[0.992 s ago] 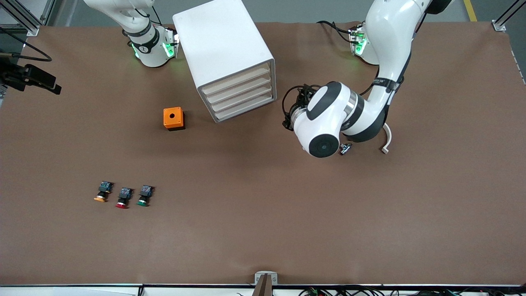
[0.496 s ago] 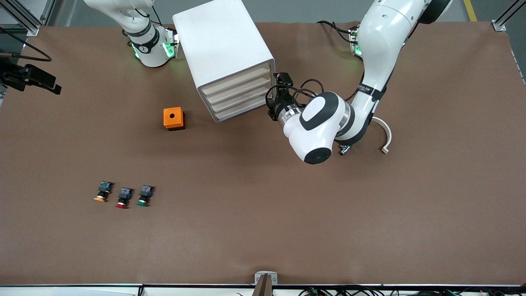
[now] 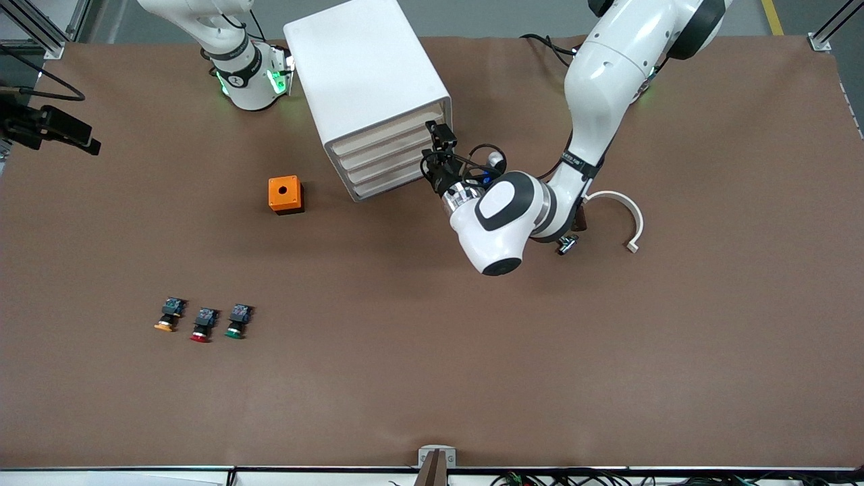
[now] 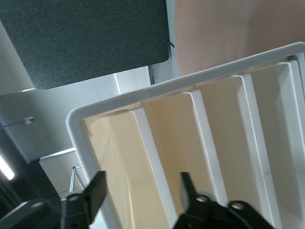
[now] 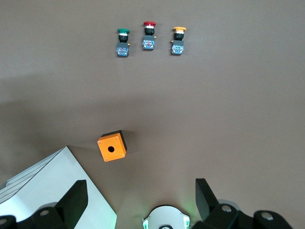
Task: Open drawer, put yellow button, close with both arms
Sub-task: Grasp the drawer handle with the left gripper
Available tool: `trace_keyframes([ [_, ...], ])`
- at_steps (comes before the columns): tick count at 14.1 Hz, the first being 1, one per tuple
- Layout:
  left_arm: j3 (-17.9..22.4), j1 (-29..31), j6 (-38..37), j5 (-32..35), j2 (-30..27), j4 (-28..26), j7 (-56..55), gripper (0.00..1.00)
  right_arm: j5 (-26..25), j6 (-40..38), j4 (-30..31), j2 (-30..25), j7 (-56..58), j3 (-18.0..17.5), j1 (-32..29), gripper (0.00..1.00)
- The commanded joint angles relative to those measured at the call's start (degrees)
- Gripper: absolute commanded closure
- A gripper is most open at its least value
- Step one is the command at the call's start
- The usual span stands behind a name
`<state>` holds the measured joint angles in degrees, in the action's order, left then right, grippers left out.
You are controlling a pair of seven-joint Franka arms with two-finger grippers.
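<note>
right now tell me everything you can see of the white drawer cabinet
The big white box-like cabinet with rounded edges looks like smooth plastic and sits on the brown table, angled, near the right arm's base. Its front shows four shallow white drawers, all pushed in, the uppermost drawer included. An orange box with a hole stands apart beside it. The left gripper is at the drawer fronts' edge, fingers apart around a drawer front's edge, not yet clamped.

Bright, even overhead light across brown table [image 3: 432, 378]. Soft short shadows under cabinet [image 3: 368, 81] and left arm [image 3: 594, 88]. Green indicator glow at arm bases. Front view sharp; left wrist view close, slightly soft, drawer fronts warm-tinted. No strong glare.
</note>
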<state>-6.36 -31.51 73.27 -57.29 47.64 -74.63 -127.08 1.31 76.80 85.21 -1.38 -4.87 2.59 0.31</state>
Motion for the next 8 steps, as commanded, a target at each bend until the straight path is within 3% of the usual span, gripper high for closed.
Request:
trace_keyframes([
  [1,0.2,-0.6,-1.5,-2.0,1.6,1.4,-1.7,0.41,0.6,0.0,1.3,-1.4,0.3,0.1,0.1,0.00],
  [8,0.2,-4.1,-1.5,-2.7,2.5,0.7,-2.6,0.46,0.5,0.0,1.4,-1.4,0.3,0.1,0.1,0.00],
])
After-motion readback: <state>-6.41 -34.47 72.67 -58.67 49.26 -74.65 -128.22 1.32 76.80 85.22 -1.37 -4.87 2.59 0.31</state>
